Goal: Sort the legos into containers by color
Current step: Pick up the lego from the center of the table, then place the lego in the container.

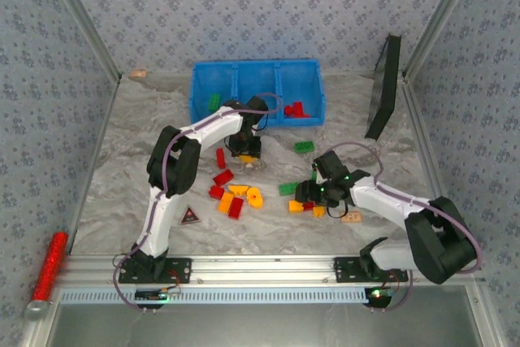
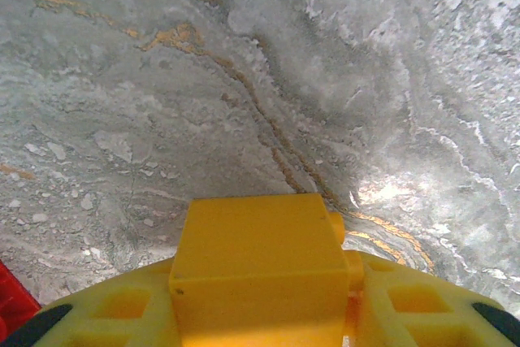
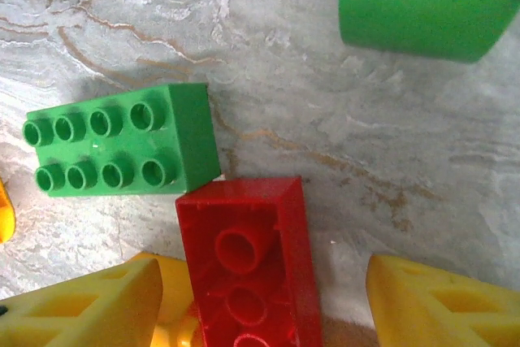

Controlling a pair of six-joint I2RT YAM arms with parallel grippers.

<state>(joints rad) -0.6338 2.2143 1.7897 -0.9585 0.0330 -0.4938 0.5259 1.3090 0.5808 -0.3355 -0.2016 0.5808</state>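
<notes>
Grey, marbled stone pattern covers the desk [image 1: 106, 201], which carries everything here. At its far edge sits the blue bin [image 1: 256, 67], its three containers side by side: the left one holds a green brick [image 1: 214, 103], the right one holds red bricks [image 1: 296, 109], and the left arm hides part of the middle one. A black panel [image 1: 383, 87] leans to the right of the bin. A red glittery cylinder [image 1: 49, 266] lies off the desk at the near left.

The left gripper [image 1: 244, 154] hangs just in front of the bin. In the left wrist view its jaws are clamped on a yellow brick [image 2: 260, 270], which is seated squarely between the fingers [image 2: 106, 314].

The right gripper [image 1: 311, 198] is low at the centre right. In the right wrist view its jaws stand apart around an upturned red brick [image 3: 248, 266]. One finger is just beside it, and the other finger [image 3: 439, 306] is clear of it. An eight-stud green brick [image 3: 122, 140] touches the red brick's far corner.

Other legos [image 1: 231, 193], red and orange-yellow, lie clustered at the desk's centre. A small dark triangular tag [image 1: 190, 216] lies near them.
</notes>
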